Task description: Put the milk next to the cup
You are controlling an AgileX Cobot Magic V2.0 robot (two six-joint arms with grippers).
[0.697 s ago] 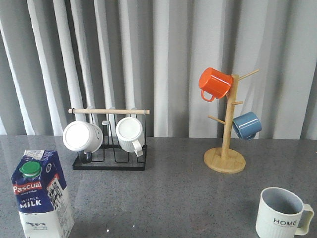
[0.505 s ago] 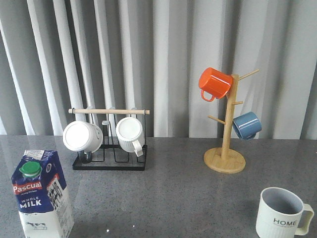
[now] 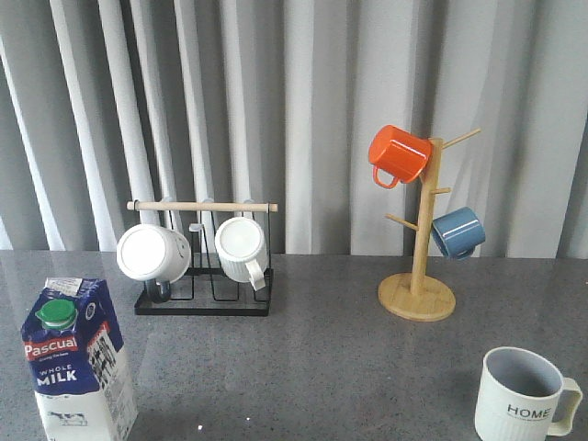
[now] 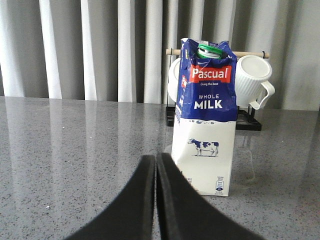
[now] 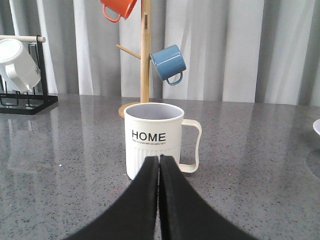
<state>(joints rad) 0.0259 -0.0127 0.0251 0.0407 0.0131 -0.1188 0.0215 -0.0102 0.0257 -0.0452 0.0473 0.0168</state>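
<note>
The milk (image 3: 78, 363), a blue-and-white carton with a green cap, stands upright at the near left of the grey table; it also shows in the left wrist view (image 4: 205, 115). The cup (image 3: 524, 395), cream-white and ribbed with "HOME" lettering, stands at the near right, its handle to the right; it also shows in the right wrist view (image 5: 154, 140). My left gripper (image 4: 156, 159) is shut and empty, low over the table, short of the carton. My right gripper (image 5: 160, 159) is shut and empty, just short of the cup. Neither gripper shows in the front view.
A black wire rack (image 3: 204, 299) with a wooden bar holds two plain white mugs (image 3: 152, 253) at the back left. A wooden mug tree (image 3: 418, 294) at the back right carries an orange mug (image 3: 398, 154) and a blue mug (image 3: 457, 231). Grey curtains hang behind the table.
</note>
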